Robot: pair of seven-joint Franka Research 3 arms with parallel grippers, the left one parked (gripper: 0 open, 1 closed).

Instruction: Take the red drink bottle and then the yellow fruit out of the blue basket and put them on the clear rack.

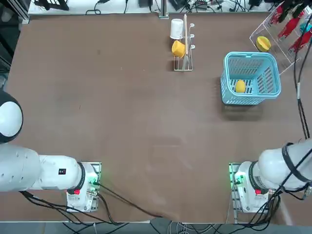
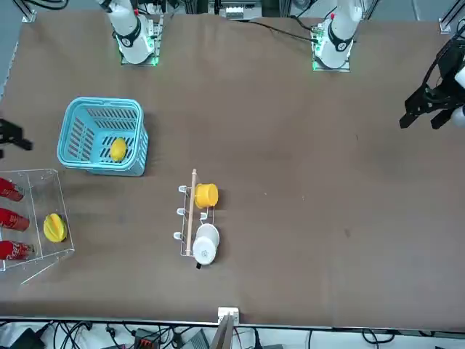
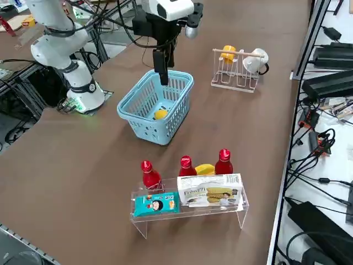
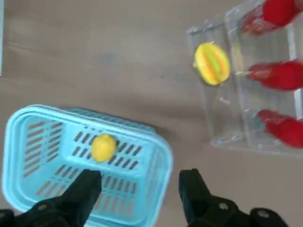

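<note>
While the right gripper [image 4: 142, 177] hovers above the table with nothing between its fingers, the yellow fruit [image 4: 103, 148] lies on the slotted floor of the blue basket [image 3: 131, 112]. The gripper is spread wide, one finger over the basket's area in the wrist view and the other beyond its rim; neither finger touches the fruit.

The basket stands upright on the table [image 1: 122, 122], near the clear rack [image 2: 64, 211] but apart from it. Three red bottles are on the rack, all capped in red — the first [image 3: 150, 175], the middle one [image 3: 187, 166] and the third [image 3: 224, 162], counted from the left of the side view. I cannot tell which of these lookalikes is the task's red drink bottle. A larger yellow-orange fruit [image 2: 55, 227] shares the rack with them, as do a turquoise packet [image 3: 156, 204] and a white box [image 3: 209, 190] with a food picture, side by side in front of the bottles in the side view.

Well apart from the rack, a thin cup stand [image 3: 237, 81] holds a yellow cup [image 1: 178, 48] and a white cup [image 1: 177, 29].
</note>
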